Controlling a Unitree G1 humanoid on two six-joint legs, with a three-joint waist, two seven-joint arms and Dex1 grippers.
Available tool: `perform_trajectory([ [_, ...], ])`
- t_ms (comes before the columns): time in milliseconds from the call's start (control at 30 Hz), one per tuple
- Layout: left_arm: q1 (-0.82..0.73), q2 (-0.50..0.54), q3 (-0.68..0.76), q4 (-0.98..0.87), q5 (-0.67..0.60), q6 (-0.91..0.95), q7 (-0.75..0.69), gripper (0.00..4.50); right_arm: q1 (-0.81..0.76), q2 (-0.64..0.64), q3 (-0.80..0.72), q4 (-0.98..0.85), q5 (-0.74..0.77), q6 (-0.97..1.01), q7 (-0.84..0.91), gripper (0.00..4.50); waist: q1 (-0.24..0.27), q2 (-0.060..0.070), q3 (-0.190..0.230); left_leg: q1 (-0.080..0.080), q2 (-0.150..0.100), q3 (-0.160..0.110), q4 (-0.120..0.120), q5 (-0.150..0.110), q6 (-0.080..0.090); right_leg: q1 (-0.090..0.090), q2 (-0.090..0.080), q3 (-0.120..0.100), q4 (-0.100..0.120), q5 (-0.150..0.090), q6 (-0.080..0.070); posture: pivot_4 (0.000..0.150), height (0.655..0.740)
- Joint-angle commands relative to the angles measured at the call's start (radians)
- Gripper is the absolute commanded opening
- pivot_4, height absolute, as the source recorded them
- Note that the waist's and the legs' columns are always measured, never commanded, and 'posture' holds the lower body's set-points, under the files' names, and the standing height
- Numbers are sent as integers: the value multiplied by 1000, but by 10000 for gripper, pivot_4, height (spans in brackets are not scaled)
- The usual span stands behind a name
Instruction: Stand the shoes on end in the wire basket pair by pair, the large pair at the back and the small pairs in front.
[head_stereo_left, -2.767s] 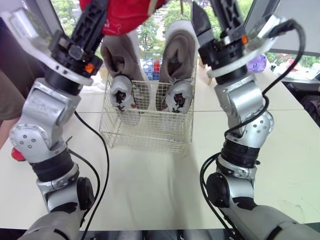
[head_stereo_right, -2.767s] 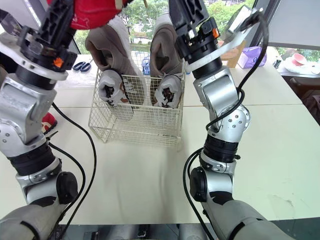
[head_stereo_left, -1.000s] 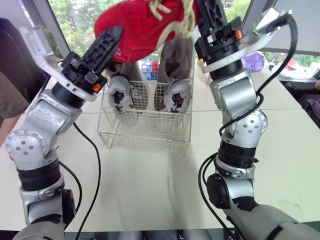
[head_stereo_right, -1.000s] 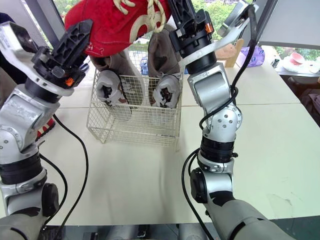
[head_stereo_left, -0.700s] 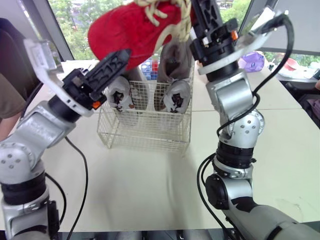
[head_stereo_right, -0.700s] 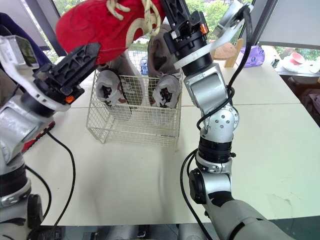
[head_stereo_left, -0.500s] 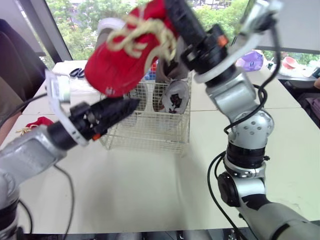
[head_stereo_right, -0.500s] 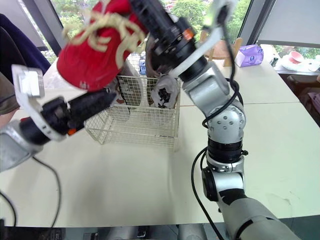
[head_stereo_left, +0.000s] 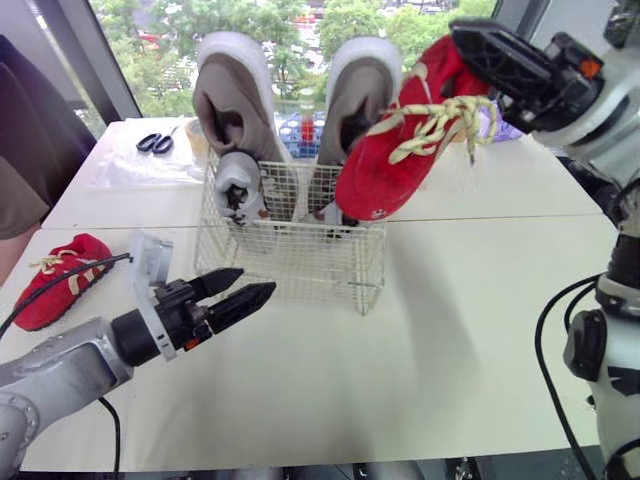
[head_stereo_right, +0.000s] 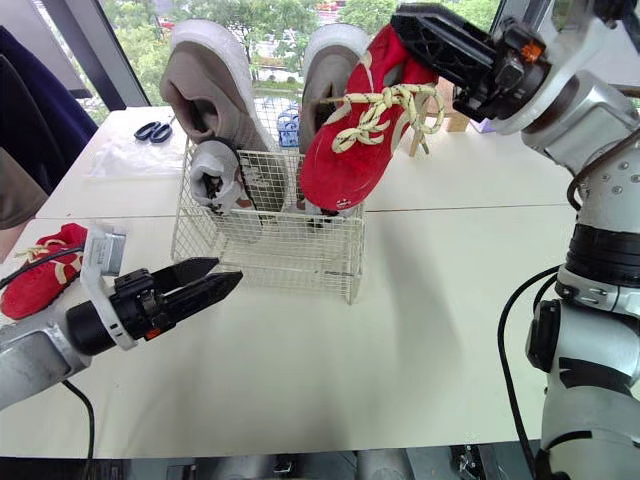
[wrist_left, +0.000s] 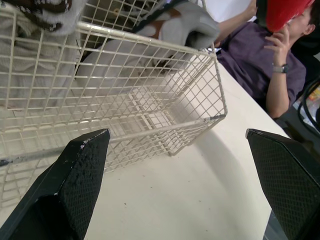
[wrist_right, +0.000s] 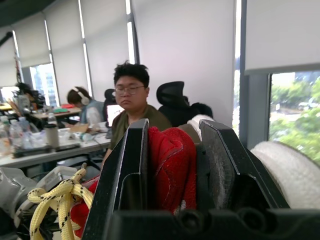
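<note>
A red shoe with yellow laces hangs toe-down over the right front of the wire basket, my right gripper shut on its heel. Two large taupe shoes stand on end at the basket's back. A small grey shoe stands before the left one; its mate is mostly hidden behind the red shoe. A second red shoe lies on the table at far left. My left gripper hovers open and empty well above the table, before the basket's left front corner.
Scissors and a clear plastic bag lie behind the basket to the left. A person's sleeve shows at the left edge, and seated people are beside the table. Bare tabletop spreads in front and right.
My left gripper let go of the red shoe, opened wider and dropped toward the table in front of the basket. My right gripper swung the shoe over to the basket's right side.
</note>
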Motion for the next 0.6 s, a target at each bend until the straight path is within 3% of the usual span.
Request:
perform_trajectory([
  [33, -10, 19, 24, -6, -6, -16, -36, 44708, 8, -13, -64, -52, 41, 25, -4, 12382, 5, 0, 0, 0, 0, -1, 0, 0, 0, 0, 0, -1, 0, 0, 0, 1500, 7400],
  [267, -11, 52, 33, 30, -3, -1, -82, 44708, 97, -43, -8, -217, -24, 29, 36, 12382, -1, 0, 0, 0, 0, -1, -2, 0, 0, 0, -1, -1, -2, 0, 0, 1500, 7400],
  [600, -36, 61, 13, 55, 9, 7, -97, 44708, 162, -38, 182, -393, -309, -171, 99, 12382, 3, 0, 0, 0, 0, -1, -2, 1, -1, -1, 0, -1, -1, 0, 0, 1500, 7400],
])
